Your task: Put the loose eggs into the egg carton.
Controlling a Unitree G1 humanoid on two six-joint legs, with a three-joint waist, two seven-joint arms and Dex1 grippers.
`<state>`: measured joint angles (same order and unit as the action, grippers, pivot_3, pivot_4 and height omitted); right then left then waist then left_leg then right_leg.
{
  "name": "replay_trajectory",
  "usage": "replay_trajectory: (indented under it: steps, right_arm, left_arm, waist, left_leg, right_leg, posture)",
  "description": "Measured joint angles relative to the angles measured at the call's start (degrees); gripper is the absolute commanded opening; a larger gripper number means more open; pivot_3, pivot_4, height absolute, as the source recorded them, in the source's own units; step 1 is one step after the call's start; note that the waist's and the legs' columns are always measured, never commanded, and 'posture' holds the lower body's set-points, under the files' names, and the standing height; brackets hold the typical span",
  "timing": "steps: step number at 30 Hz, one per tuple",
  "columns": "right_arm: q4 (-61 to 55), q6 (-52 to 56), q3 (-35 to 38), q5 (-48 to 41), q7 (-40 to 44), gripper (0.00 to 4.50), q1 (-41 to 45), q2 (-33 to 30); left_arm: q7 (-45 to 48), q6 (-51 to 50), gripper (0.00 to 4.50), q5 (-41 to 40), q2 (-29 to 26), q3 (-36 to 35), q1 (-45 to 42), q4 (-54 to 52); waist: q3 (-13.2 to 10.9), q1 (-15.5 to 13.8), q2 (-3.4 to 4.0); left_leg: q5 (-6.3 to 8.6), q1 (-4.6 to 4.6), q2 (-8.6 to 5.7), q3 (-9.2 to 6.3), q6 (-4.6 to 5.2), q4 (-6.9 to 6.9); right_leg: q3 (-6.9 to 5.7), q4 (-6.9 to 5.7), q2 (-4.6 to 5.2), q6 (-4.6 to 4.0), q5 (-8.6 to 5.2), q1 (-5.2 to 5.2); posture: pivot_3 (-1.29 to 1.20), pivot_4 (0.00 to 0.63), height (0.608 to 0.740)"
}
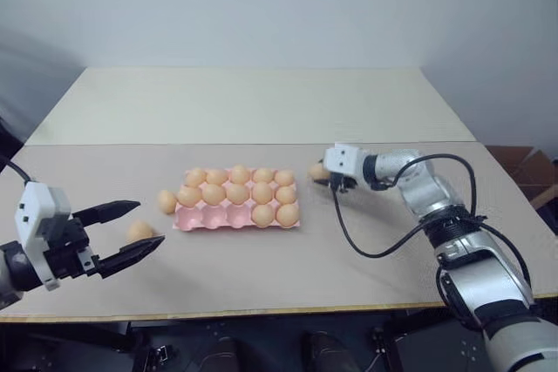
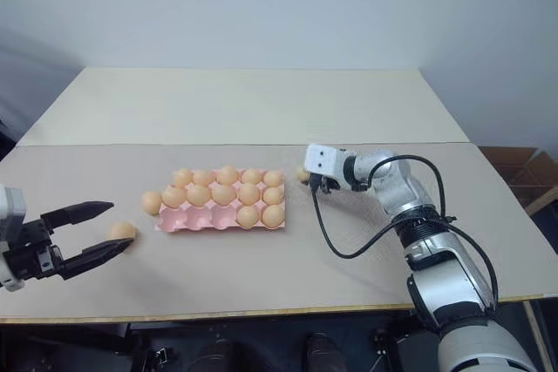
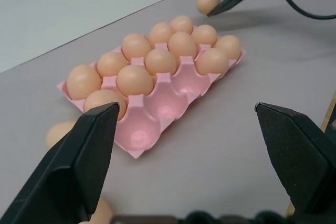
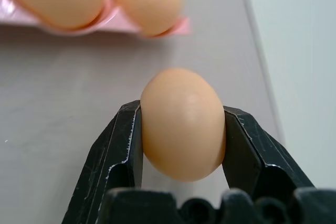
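The pink egg carton [image 1: 197, 221] lies mid-table with eggs in most cups; three cups of its near row [image 3: 157, 109] are bare. My right gripper [image 1: 322, 177] is shut on one loose egg [image 4: 181, 121] just off the carton's far right corner, a finger pressed to each side of it. A second loose egg [image 1: 166, 201] rests against the carton's left end. A third loose egg [image 1: 139, 231] lies on the table further left, seen between the spread fingers of my open left gripper [image 1: 148, 225], which hovers near the table's front left and holds nothing.
The grey table [image 1: 366, 276] is bare in front of and to the right of the carton. A second, paler tabletop [image 1: 253, 102] adjoins it at the back. A black cable [image 1: 366, 246] loops from my right wrist over the table.
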<state>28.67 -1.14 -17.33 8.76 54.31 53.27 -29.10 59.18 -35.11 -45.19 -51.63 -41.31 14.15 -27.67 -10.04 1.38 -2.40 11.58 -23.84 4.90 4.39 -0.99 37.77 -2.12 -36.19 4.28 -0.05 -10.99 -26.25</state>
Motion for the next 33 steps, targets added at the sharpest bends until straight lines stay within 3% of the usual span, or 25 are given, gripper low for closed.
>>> replay_trajectory:
  steps: [6, 13, 21, 26, 33]
  right_arm:
    - [-18.4, 11.8, -1.3, -3.9, 1.3, 1.90, -0.8, 8.4]
    - [-25.2, 22.4, -8.6, -2.8, 0.0, 1.90, -4.2, 15.1]
    - [-26.2, 27.2, -13.5, -0.4, -0.9, 4.46, -6.4, 16.0]
    - [-27.6, 29.7, -12.0, -0.6, -2.8, 4.46, -6.1, 16.2]
    - [-42.4, 37.1, 2.9, -12.2, 0.8, 4.46, -7.2, 7.8]
  left_arm:
    - [0.6, 0.0, 4.50, 0.3, -1.0, 2.3, -2.7, 2.0]
    - [1.0, 0.0, 4.50, 0.4, -1.6, 2.9, -3.1, 2.7]
    - [1.0, 0.0, 4.50, 0.5, -1.6, 2.9, -2.5, 2.6]
    - [1.0, 0.0, 4.50, 0.6, -1.6, 2.9, -2.5, 2.5]
    - [1.2, 0.2, 4.50, 0.8, -1.4, 2.9, -1.8, 2.4]
  waist:
    - [0.0, 0.6, 0.01]
    - [0.0, 0.2, 0.01]
    - [0.0, -0.3, 0.02]
    - [0.0, -0.4, 0.01]
    - [0.0, -0.9, 0.01]
  left_leg:
    - [0.00, 0.05, 0.06, -0.04, 0.00, -0.02]
    - [0.01, -0.02, -0.01, 0.02, -0.01, -0.02]
    - [0.00, 0.01, 0.03, 0.03, -0.02, -0.02]
    - [0.01, -0.01, 0.02, 0.04, -0.03, -0.02]
    - [0.01, -0.08, 0.01, 0.04, -0.03, -0.02]
  right_leg:
    - [-0.01, -0.11, -0.06, -0.05, -0.02, 0.01]
    - [-0.03, -0.01, 0.07, -0.06, -0.02, 0.01]
    - [-0.06, -0.05, 0.04, -0.16, -0.08, -0.03]
    - [-0.06, -0.03, 0.05, -0.11, -0.06, -0.03]
    - [-0.09, 0.10, 0.08, -0.10, -0.07, -0.01]
  posture:
    - [0.00, 0.150, 0.740]
    - [0.00, 0.150, 0.740]
    - [0.00, 0.150, 0.740]
    - [0.00, 0.150, 0.740]
    - [0.00, 0.150, 0.740]
